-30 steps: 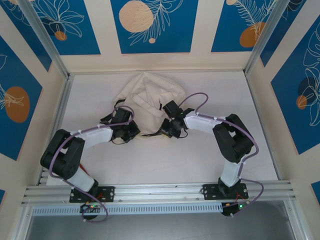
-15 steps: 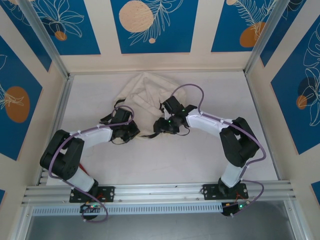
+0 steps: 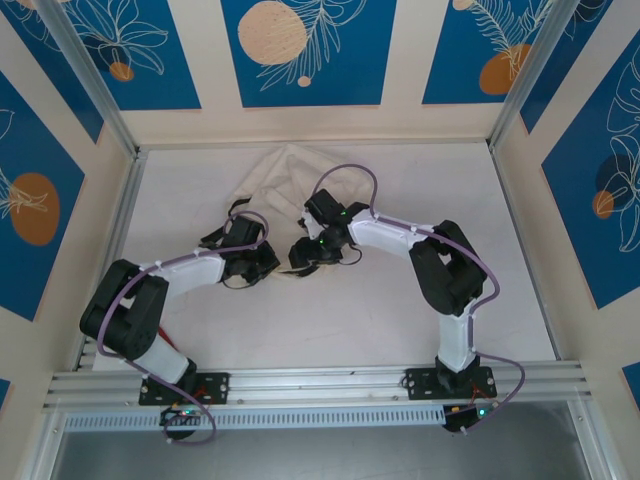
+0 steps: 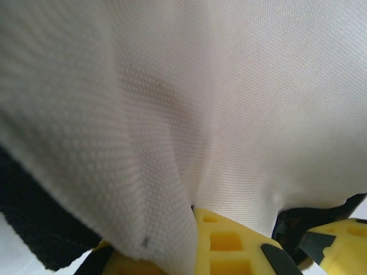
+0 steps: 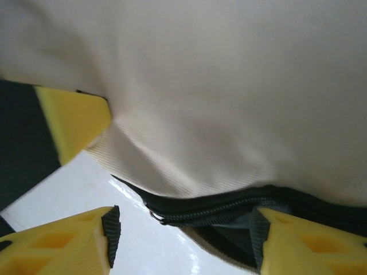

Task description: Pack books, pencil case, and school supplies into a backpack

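- One backpack (image 3: 288,185), cream-white and crumpled, lies on the far middle of the white worktop (image 3: 380,320), near the back wall; its near edge lies under the two wrists.
- Two arms reach in from the near edge, one gripper each, and they meet side by side at the backpack's near edge.
- The left gripper (image 4: 189,240) is pressed together, with a fold of the backpack's cloth running down between its yellow fingers (image 4: 229,249).
- The right gripper (image 5: 184,232) is spread, with nothing between its two yellow fingers (image 5: 57,249) but the worktop and the backpack's hanging edge.
- One black zip (image 5: 229,209) runs along that edge, just above the spread fingers.
- Black strap trim (image 4: 34,226) shows at the lower left and lower right of the left wrist view.
- One yellow wedge (image 5: 74,120) presses against the cloth at the upper left of the right wrist view; I cannot tell what it belongs to.
- Cream cloth covers most of both wrist views, so the backpack's inside is hidden.
- From above, the wrists cover the backpack's near edge.
- Blue leaf-print panels (image 3: 310,50) line the walls, and a metal rail (image 3: 320,382) runs along the near edge.
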Controlling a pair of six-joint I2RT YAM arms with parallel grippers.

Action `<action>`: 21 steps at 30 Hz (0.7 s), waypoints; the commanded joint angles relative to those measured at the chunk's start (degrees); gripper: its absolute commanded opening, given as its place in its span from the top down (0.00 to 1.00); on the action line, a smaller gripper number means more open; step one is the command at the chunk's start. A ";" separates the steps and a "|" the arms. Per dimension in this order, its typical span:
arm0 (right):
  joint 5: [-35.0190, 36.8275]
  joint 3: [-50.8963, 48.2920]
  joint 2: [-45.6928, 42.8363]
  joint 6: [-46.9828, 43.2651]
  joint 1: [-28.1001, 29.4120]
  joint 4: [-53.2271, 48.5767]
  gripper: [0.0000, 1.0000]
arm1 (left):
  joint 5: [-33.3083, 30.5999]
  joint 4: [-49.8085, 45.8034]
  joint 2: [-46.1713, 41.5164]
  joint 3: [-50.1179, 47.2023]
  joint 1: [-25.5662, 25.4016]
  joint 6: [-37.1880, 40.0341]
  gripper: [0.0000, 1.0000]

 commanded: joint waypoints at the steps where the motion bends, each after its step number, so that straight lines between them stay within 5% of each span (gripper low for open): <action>1: -1.51 -1.62 0.40 -1.78 -0.55 -1.90 0.32 | -1.52 -2.09 -1.04 -0.22 -0.28 0.78 1.00; 12: -2.85 -3.88 2.28 -3.29 -0.11 0.42 0.24 | -1.06 -1.82 -0.46 0.13 -0.27 0.82 1.00; 21: -9.60 -6.38 0.67 -6.66 0.09 4.75 0.40 | -1.06 -2.01 -0.39 -0.04 -0.27 0.89 1.00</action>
